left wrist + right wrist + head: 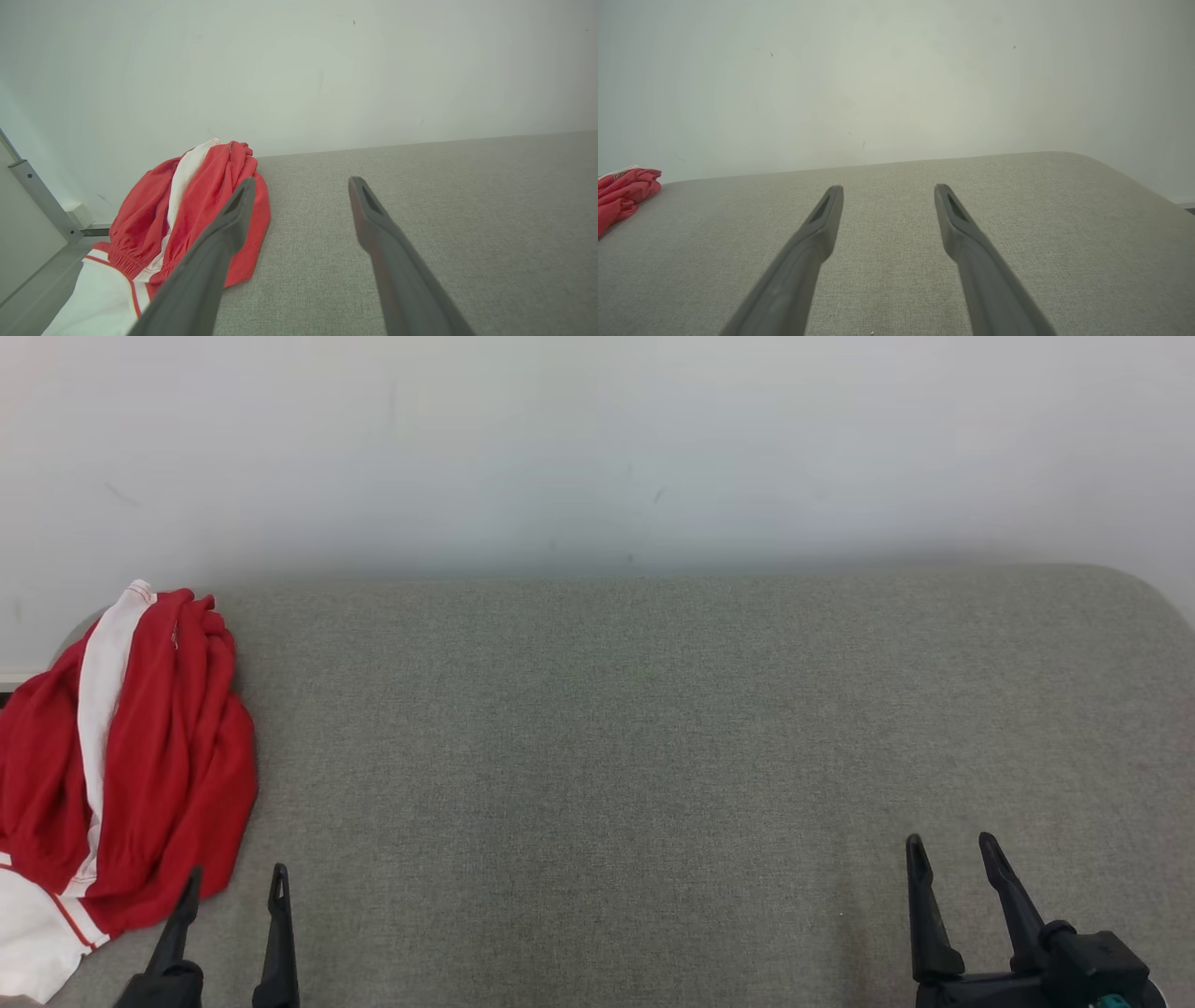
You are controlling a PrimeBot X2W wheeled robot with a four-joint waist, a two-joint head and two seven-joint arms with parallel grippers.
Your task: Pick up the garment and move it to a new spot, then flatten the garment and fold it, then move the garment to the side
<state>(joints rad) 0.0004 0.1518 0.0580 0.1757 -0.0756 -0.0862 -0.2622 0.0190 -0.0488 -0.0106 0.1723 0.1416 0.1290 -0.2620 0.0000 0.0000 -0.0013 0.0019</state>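
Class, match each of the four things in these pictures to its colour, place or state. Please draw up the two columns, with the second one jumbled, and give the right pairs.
Column A
1. garment
2. left gripper
3. right gripper
4. padded surface

Column B
a. grey woven cover, rounded far right corner
b. open, fingers by the red cloth's near edge
c. red and white, bunched at the left edge
d. open, over bare grey cover at the lower right

Pairs: 1-c, 2-b, 3-d, 4-a
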